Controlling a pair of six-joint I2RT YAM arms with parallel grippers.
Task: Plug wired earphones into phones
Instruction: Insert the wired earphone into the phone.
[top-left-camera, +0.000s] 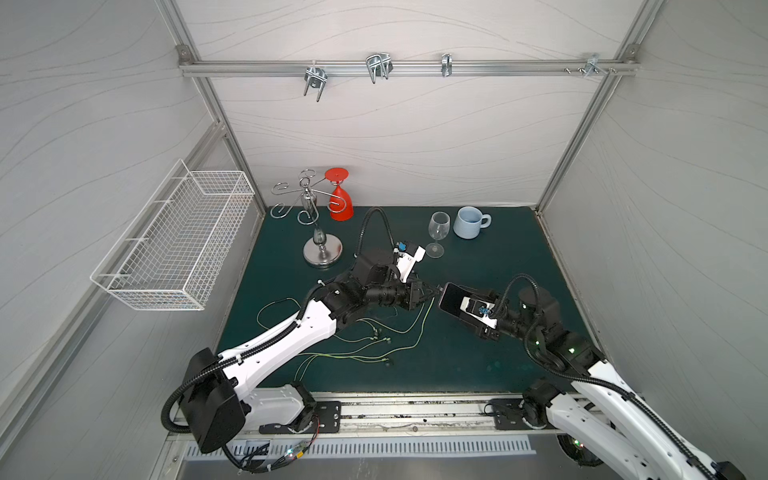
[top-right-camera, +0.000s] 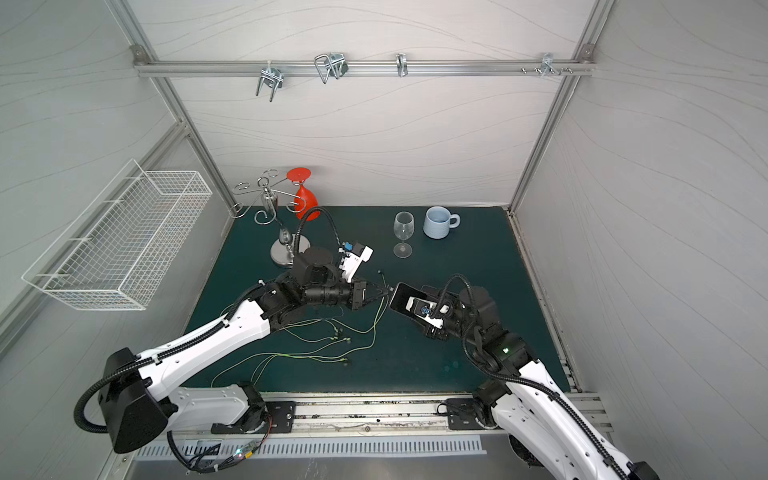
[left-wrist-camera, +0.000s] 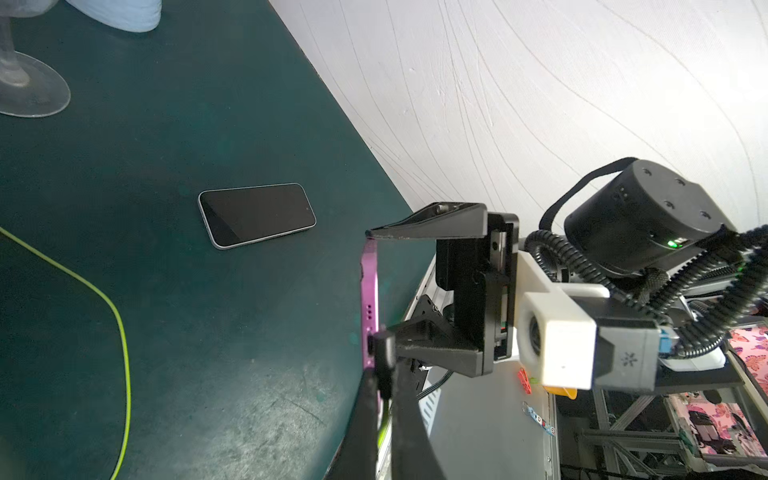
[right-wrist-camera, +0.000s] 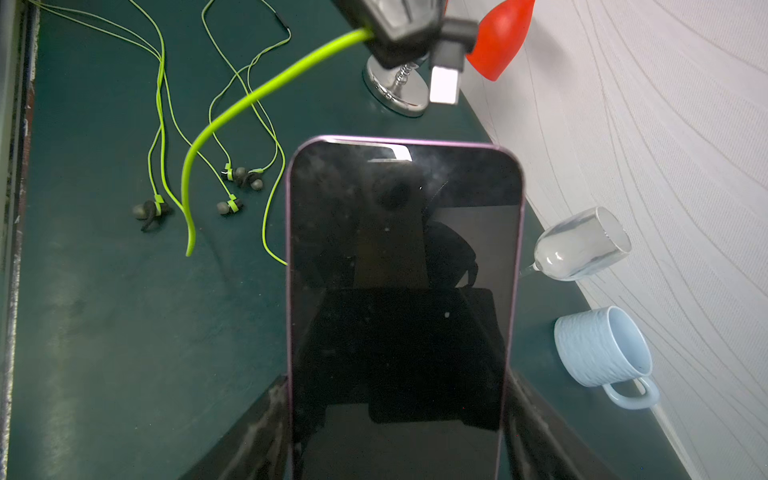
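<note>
Purple-framed phone (right-wrist-camera: 405, 291): we are finding it clamped by its long edges in the right gripper (left-wrist-camera: 376, 286); glossy black screen, rigid, slick.
Plug (right-wrist-camera: 451, 45): left gripper (top-right-camera: 380, 292) is pinching it tight, just ahead of the held phone's port edge; we are judging its stiff dark body the proper hold.
Cord (right-wrist-camera: 257, 95): yellow-green, limp, trailing behind the left gripper.
Second phone (left-wrist-camera: 255, 216): lying flat, apart from both grippers.

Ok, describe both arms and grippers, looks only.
White shells on the left arm and right arm, black joints, ribbed black cable conduit alongside. The left gripper and right gripper have black tapered fingers, white camera housing behind each.
</note>
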